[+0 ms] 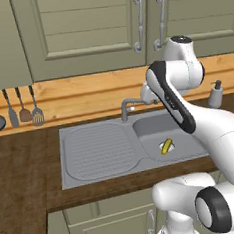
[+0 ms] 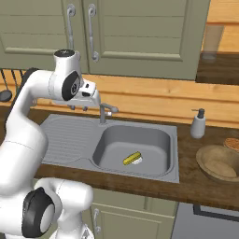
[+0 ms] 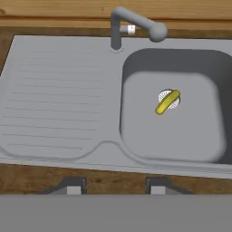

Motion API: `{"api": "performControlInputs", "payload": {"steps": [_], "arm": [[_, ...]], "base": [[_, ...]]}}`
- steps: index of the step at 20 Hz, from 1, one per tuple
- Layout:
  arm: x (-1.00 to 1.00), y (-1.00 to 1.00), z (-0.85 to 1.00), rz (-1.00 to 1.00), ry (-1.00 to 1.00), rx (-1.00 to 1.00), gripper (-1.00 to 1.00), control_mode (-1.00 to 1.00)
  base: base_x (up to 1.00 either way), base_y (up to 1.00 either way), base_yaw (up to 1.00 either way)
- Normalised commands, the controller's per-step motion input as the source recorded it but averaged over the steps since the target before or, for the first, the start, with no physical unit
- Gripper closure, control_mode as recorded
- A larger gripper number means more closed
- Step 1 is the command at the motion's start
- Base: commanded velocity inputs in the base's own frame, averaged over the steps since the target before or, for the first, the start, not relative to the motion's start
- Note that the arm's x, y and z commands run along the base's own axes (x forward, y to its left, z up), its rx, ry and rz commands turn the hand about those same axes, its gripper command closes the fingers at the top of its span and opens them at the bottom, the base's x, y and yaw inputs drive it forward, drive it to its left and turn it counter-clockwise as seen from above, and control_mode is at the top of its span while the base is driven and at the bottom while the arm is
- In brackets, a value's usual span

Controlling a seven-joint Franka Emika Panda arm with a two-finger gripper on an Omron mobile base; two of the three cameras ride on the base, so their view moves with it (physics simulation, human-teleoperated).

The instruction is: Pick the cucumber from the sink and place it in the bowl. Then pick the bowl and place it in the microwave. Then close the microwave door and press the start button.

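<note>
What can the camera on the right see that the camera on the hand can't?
The right base view alone has the brown bowl on the counter, the soap bottle, the cabinet doors and the robot's white arm. The hand view has the two dark fingers at its bottom edge, standing apart with nothing between them. Both have the sink, its faucet and the cucumber lying on the drain in the basin.

Cucumber in sink (over drain)
</note>
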Motion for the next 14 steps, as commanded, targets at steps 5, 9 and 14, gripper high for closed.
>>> {"api": "performControlInputs", "payload": {"steps": [5,9,14], "arm": [[-0.27,-0.11,-0.09,-0.04,0.0,0.0,-1.0,-1.0],[0.0,-0.91,-0.58,-0.18,0.04,0.13,-1.0,-1.0],[0.13,-0.98,-0.69,-0.28,0.1,0.27,-1.0,-1.0]], "base": [[0.0,0.0,0.0],[0.0,0.0,0.0],[0.0,0.0,0.0]]}}
